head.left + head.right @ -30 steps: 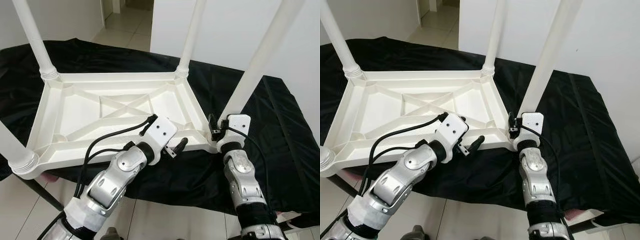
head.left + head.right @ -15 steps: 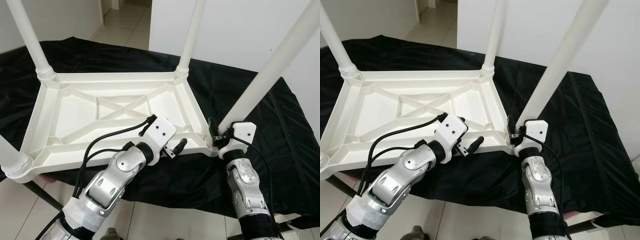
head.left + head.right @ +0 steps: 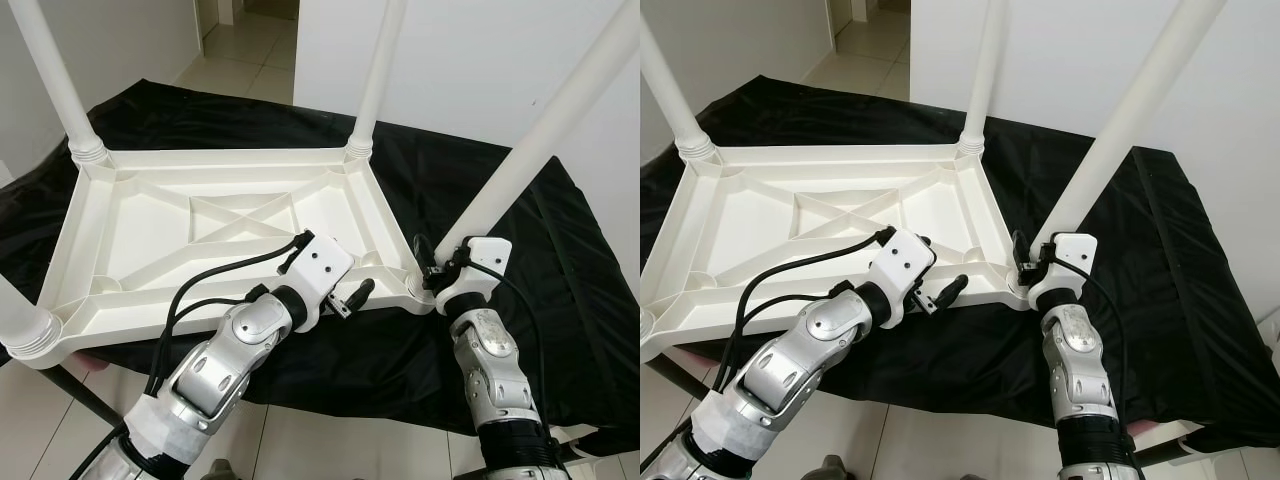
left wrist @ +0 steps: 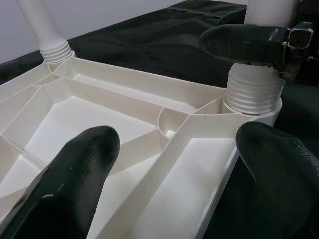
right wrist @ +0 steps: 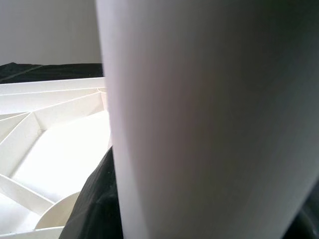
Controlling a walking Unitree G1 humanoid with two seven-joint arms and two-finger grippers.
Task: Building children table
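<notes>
With the right gripper clamped on the tilted leg at its socket, the last leg is being seated and needs straightening, while the left gripper hovers open by the tabletop.

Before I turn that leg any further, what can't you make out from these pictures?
- Right gripper on the white plastic leg: the wrist housing hides one of its fingertips in the eye views, and in the right wrist view the leg is a close blur.
- Tops of all the legs but the near-left one: cut off by the eye views' upper edge.
- Seating of the leg's threads in the corner socket: the socket's rim hides it in the left wrist view.
- Near-left leg: cut by the left edge.
</notes>
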